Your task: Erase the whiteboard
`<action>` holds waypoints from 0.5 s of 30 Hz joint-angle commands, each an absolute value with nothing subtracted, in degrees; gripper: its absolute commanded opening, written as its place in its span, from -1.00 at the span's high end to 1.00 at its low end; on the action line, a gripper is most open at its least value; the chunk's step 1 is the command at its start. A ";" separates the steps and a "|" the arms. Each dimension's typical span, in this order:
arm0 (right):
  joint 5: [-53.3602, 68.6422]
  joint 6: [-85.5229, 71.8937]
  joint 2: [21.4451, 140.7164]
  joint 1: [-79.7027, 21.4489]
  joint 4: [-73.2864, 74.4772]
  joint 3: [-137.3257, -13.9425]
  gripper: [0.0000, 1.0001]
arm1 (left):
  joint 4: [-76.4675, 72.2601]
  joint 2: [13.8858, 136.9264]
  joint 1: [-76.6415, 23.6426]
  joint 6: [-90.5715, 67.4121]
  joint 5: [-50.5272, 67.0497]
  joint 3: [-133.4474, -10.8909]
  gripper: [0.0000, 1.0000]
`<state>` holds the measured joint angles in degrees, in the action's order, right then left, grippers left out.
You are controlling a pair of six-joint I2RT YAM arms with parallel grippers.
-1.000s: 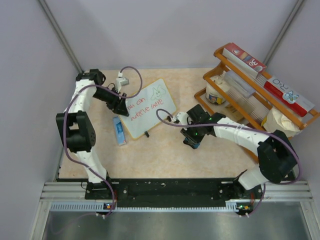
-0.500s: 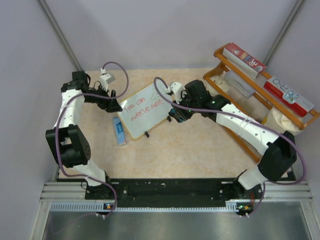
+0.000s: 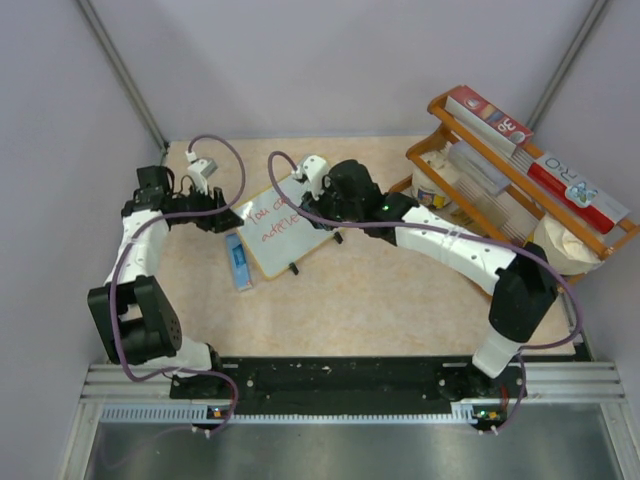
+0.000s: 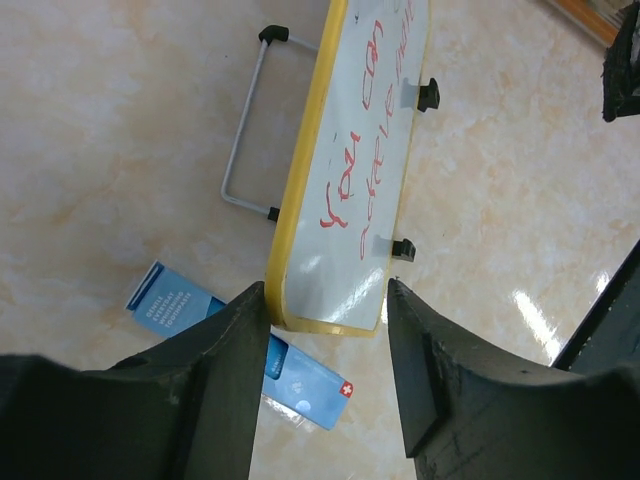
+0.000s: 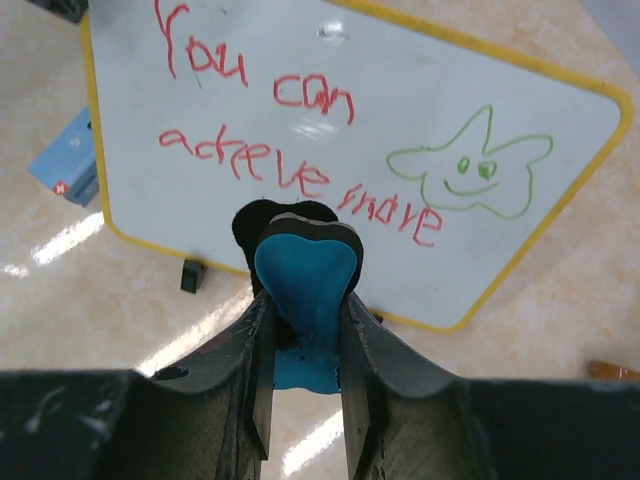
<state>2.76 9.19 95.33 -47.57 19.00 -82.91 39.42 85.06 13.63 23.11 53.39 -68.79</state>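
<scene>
My beige marbled table (image 3: pixel 350 300) carries the whiteboard (image 3: pixel 272 240) on its feet, a blue box (image 3: pixel 238 262) just beside it, and a wooden rack (image 3: pixel 437 104) at my right.

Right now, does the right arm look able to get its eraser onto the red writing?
Probably yes. The right gripper holds the eraser just in front of the whiteboard, facing the red writing, and nothing shows between them in the right wrist view.

Blue box (image 3: pixel 239 262) flanks whiteboard (image 3: pixel 275 245) left, wooden rack (image 3: pixel 438 104) right
</scene>
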 commanded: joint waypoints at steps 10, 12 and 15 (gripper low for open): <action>-4.04 6.15 104.67 -52.73 8.62 -94.75 1.00 | 28.74 83.58 14.15 17.31 57.30 -64.86 0.36; -4.48 5.71 105.12 -52.91 8.17 -94.66 1.00 | 28.92 83.58 14.15 17.58 57.31 -64.95 0.40; -4.48 5.01 105.64 -53.35 7.21 -94.22 1.00 | 29.09 83.93 14.24 17.93 57.22 -65.04 0.51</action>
<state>-3.18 6.76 104.90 -52.16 11.05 -92.05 31.14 84.25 13.91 17.89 54.61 -64.64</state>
